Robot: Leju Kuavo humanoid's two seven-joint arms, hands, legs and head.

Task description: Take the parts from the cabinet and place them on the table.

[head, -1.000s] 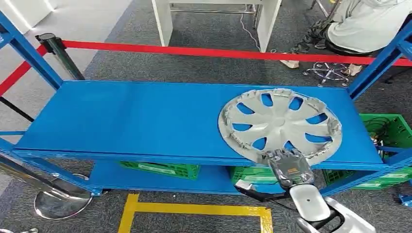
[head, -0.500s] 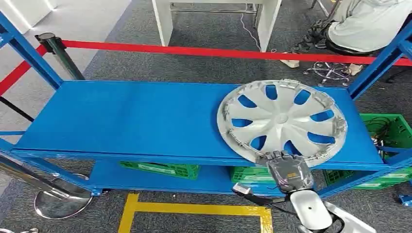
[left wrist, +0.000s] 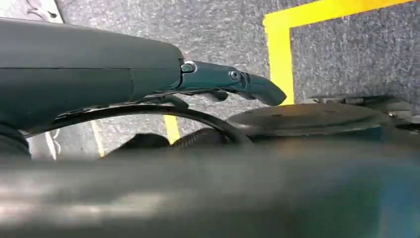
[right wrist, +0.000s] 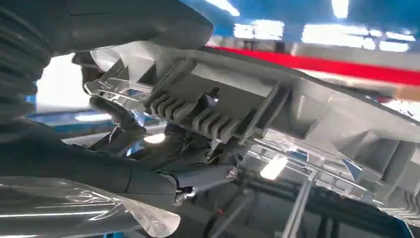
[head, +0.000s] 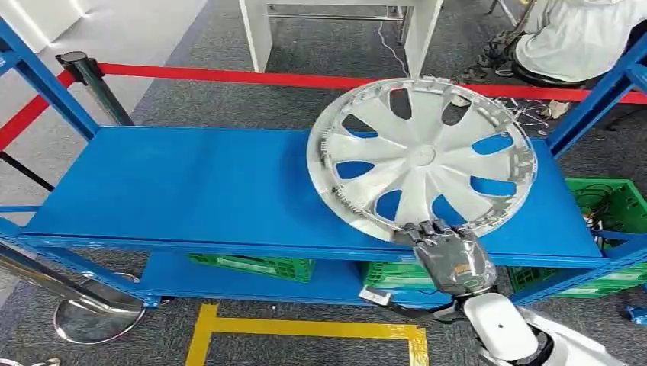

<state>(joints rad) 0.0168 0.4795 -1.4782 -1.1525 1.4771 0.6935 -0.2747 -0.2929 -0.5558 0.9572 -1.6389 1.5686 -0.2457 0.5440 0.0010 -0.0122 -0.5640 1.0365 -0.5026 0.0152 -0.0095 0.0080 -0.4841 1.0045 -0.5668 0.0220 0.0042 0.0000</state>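
Above the right robot hand (head: 450,258), gripped hubcap (head: 420,156) tilts.

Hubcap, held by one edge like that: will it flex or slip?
Probably stiff: the hubcap stands tilted off the blue shelf without sagging. Likely light, since the right hand alone grips its near rim. Slip looks possible: fingers hold a thin ribbed plastic edge, far from the centre.

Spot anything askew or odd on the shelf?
Only the hubcap: it is tilted up off the blue shelf, far edge raised, because the right hand grips its near rim. No damage visible.
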